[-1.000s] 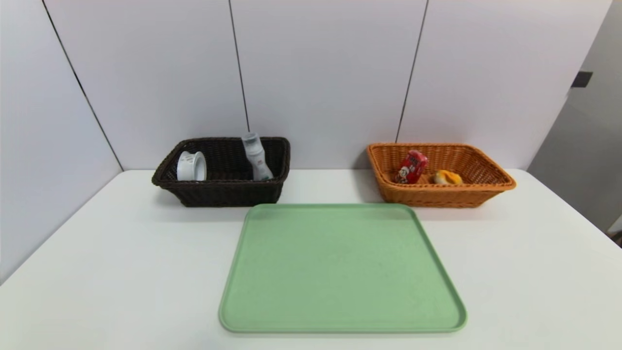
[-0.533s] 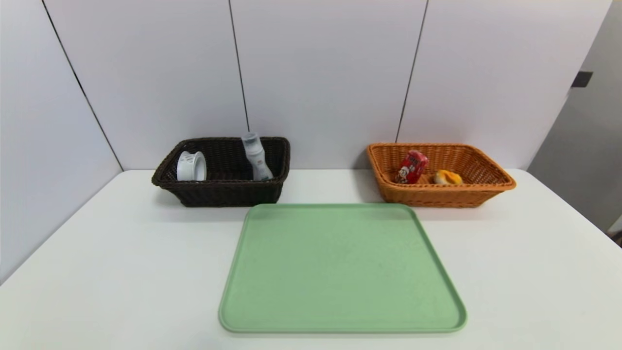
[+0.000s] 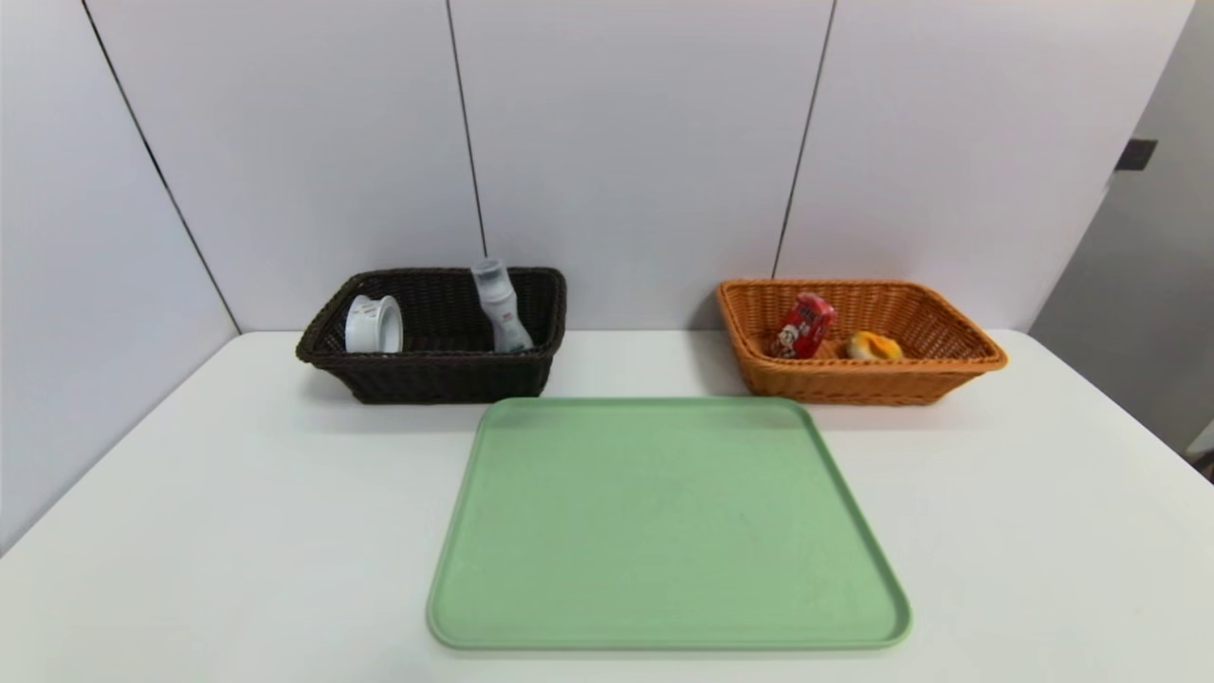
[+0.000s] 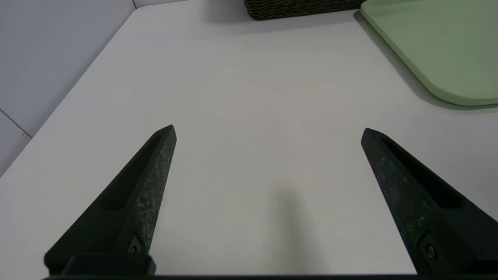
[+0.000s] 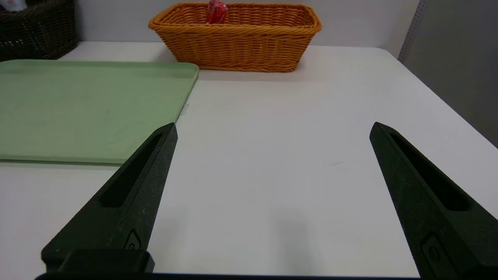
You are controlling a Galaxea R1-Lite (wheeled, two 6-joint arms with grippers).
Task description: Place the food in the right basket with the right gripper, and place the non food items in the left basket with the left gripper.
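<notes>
Lying beyond the right gripper (image 5: 273,123), 2 foods (image 3: 803,326) occupy 1 orange basket (image 3: 868,384).

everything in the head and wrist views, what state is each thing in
dark brown basket: upright, holding roll and bottle
white roll: on its side
white bottle: leaning, capped
orange basket: upright, holding carton and bun
red carton: tilted
bun: lying
green tray: flat, bare
left gripper: open
right gripper: open
</notes>
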